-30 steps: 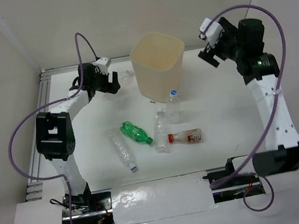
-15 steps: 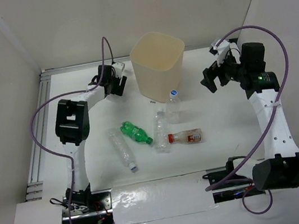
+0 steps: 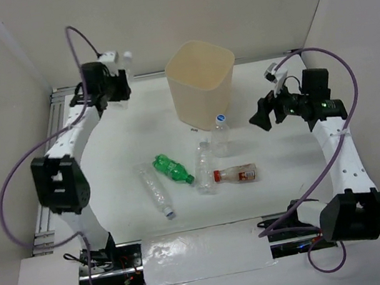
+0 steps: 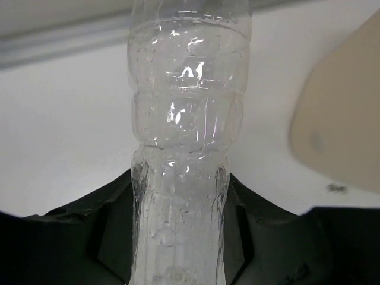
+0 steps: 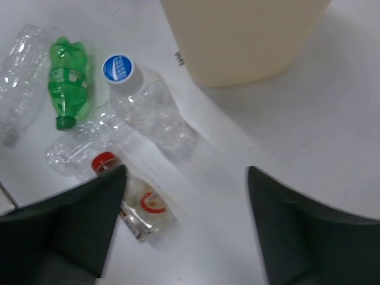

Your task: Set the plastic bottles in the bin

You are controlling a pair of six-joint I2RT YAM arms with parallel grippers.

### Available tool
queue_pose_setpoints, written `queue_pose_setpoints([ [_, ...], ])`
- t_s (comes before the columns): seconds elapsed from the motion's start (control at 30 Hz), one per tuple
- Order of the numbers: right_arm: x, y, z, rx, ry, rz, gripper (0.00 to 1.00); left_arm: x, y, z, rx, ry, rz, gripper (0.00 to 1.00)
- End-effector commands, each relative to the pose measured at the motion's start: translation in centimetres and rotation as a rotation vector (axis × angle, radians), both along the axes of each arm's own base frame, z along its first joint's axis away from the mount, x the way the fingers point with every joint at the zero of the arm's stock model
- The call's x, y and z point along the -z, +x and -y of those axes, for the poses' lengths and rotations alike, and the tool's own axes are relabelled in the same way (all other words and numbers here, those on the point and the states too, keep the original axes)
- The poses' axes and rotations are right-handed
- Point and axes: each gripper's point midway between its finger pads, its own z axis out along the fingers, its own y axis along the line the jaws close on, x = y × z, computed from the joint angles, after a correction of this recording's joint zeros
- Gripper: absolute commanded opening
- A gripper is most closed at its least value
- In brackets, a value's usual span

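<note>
My left gripper (image 3: pixel 122 79) is raised at the back left, shut on a clear plastic bottle (image 3: pixel 126 60) with a white cap. In the left wrist view that bottle (image 4: pixel 185 130) stands squeezed between my jaws, the beige bin (image 4: pixel 347 119) to its right. The bin (image 3: pixel 202 83) stands upright at the back centre. In front of it are an upright blue-capped bottle (image 3: pixel 221 134), a green one (image 3: pixel 172 169), two clear lying ones (image 3: pixel 155 190) (image 3: pixel 205 167) and a red-labelled one (image 3: pixel 236 173). My right gripper (image 3: pixel 258 117) hovers open right of the blue-capped bottle (image 5: pixel 139 98), holding nothing.
White walls enclose the table on three sides. An aluminium rail (image 3: pixel 51 154) runs along the left edge. Foil tape (image 3: pixel 199 246) covers the near edge between the two arm bases. Purple cables loop above both arms.
My left gripper closed on the clear bottle left of the bin and lifted it up and back. My right arm came down and leftward toward the bottles.
</note>
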Motion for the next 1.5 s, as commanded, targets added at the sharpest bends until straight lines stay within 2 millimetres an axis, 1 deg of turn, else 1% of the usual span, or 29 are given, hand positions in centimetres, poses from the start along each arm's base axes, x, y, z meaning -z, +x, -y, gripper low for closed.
queue_pose_setpoints([
  [0.0,1.4,-0.6,-0.7,-0.036,0.048,-0.02,0.98,-16.4,-4.0,3.3,0.109,-0.215,0.321,0.13],
  [0.13,2.6,-1.1,-0.9,-0.055,0.056,-0.027,1.0,-21.9,-8.1,9.1,0.314,-0.411,0.417,0.15],
  [0.17,3.0,-1.1,-1.0,-0.055,0.057,-0.033,1.0,-22.4,-8.5,10.1,0.349,-0.443,0.435,0.17],
  [0.23,3.4,-1.4,-1.0,-0.058,0.052,-0.033,1.0,-25.6,-9.2,11.8,0.402,-0.516,0.548,0.17],
  [0.27,3.8,-1.6,-1.1,-0.066,0.062,-0.045,1.0,-25.3,-9.2,13.7,0.424,-0.572,0.536,0.18],
  [0.33,4.0,-1.9,-1.2,-0.071,0.055,-0.038,1.0,-27.8,-9.2,15.9,0.455,-0.63,0.605,0.2],
  [0.37,4.0,-2.0,-1.2,-0.071,0.053,-0.029,1.0,-28.2,-9.0,16.8,0.463,-0.651,0.615,0.21],
  [0.5,4.8,-2.6,-1.4,-0.088,0.057,-0.06,1.0,-28.4,-6.5,21.0,0.436,-0.651,0.649,0.24],
  [0.53,4.9,-3.1,-1.7,-0.111,0.067,-0.068,1.0,-28.3,-5.9,21.5,0.41,-0.644,0.658,0.27],
  [0.6,5.3,-3.7,-2.4,-0.169,0.098,-0.089,1.0,-27.6,-5.0,22.6,0.333,-0.608,0.68,0.34],
  [0.63,5.3,-3.9,-2.6,-0.181,0.104,-0.09,1.0,-26.5,-4.1,23.2,0.314,-0.592,0.671,0.44],
  [0.67,5.8,-4.2,-2.9,-0.191,0.107,-0.105,1.0,-26.2,-3.8,23.7,0.303,-0.582,0.673,0.5],
  [0.7,6.2,-4.0,-3.1,-0.182,0.099,-0.112,1.0,-26.6,-3.3,23.8,0.28,-0.565,0.689,0.52],
  [0.73,6.6,-3.9,-3.1,-0.179,0.081,-0.093,1.0,-26.2,-3.3,24.6,0.288,-0.562,0.671,0.53],
  [0.77,6.7,-3.8,-3.0,-0.162,0.078,-0.089,1.0,-24.8,-2.2,24.8,0.272,-0.534,0.652,0.56],
  [0.8,7.0,-3.7,-3.1,-0.153,0.082,-0.086,1.0,-25.2,-2.3,25.3,0.275,-0.528,0.659,0.66],
  [0.83,7.0,-3.9,-3.6,-0.161,0.09,-0.096,1.0,-24.4,-1.9,25.3,0.26,-0.517,0.643,0.66],
  [0.9,6.9,-3.6,-4.1,-0.156,0.104,-0.095,1.0,-24.2,-1.6,25.2,0.247,-0.512,0.638,0.84],
  [1.0,7.1,-3.2,-5.6,-0.186,0.124,-0.074,1.0,-24.8,-1.7,25.1,0.247,-0.512,0.638,1.0],
  [1.07,7.3,-2.3,-6.4,-0.17,0.127,-0.038,1.0,-25.9,-2.1,24.9,0.248,-0.521,0.656,1.0],
  [1.1,7.2,-1.9,-6.7,-0.161,0.125,-0.021,1.0,-25.6,-2.1,24.9,0.247,-0.517,0.648,1.0],
  [1.17,7.1,-1.0,-7.5,-0.156,0.111,0.022,1.0,-27.3,-3.1,24.2,0.25,-0.518,0.671,1.0],
  [1.27,8.4,0.0,-8.0,-0.141,0.094,0.0,1.0,-26.9,-4.4,23.1,0.238,-0.506,0.65,1.0],
  [1.3,8.6,0.4,-8.4,-0.139,0.094,0.013,1.0,-28.9,-6.3,21.9,0.24,-0.516,0.672,1.0],
  [1.33,8.5,0.9,-8.4,-0.126,0.095,0.026,1.0,-29.0,-7.4,21.4,0.233,-0.506,0.671,1.0],
  [1.37,8.6,1.1,-8.8,-0.131,0.104,0.022,1.0,-25.6,-8.2,21.2,0.227,-0.47,0.599,1.0],
  [1.4,8.7,1.4,-9.3,-0.145,0.106,0.042,1.0,-24.9,-9.3,20.2,0.217,-0.448,0.586,1.0],
  [1.43,8.9,1.6,-9.3,-0.145,0.106,0.044,1.0,-26.9,-12.3,18.4,0.208,-0.464,0.617,1.0],
  [1.47,9.7,1.6,-9.9,-0.162,0.105,0.024,1.0,-25.7,-13.6,17.5,0.17,-0.459,0.589,1.0],
])
